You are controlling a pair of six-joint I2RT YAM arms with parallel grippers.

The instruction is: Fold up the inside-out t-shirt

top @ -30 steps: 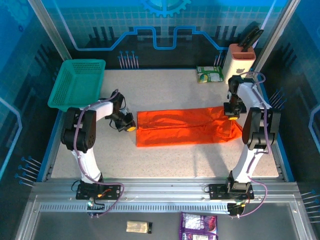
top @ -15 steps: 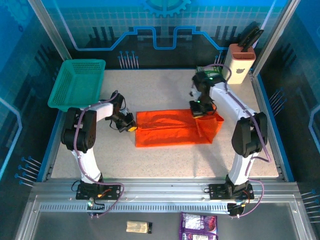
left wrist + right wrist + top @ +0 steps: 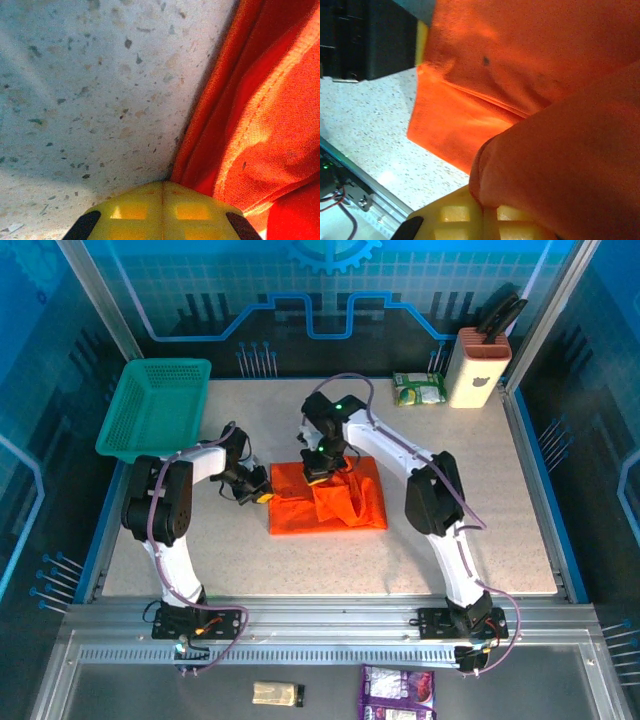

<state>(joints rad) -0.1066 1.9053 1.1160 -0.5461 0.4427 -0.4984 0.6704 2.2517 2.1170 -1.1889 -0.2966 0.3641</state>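
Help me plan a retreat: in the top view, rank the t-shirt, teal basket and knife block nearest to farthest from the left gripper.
1. Orange-red t-shirt, against the left gripper.
2. Teal mesh basket, far-left corner.
3. Knife block, far-right corner.

Table lies bare right of the t-shirt (near strip too). Basket blocks the far-left corner.

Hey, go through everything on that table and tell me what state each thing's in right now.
t-shirt: part folded, right end doubled over the middle, bunched.
right gripper: shut on the t-shirt.
left gripper: shut, at the t-shirt's left edge.
teal basket: upright, nothing seen in it.
knife block: upright, handles sticking out.
green packet: lying flat.
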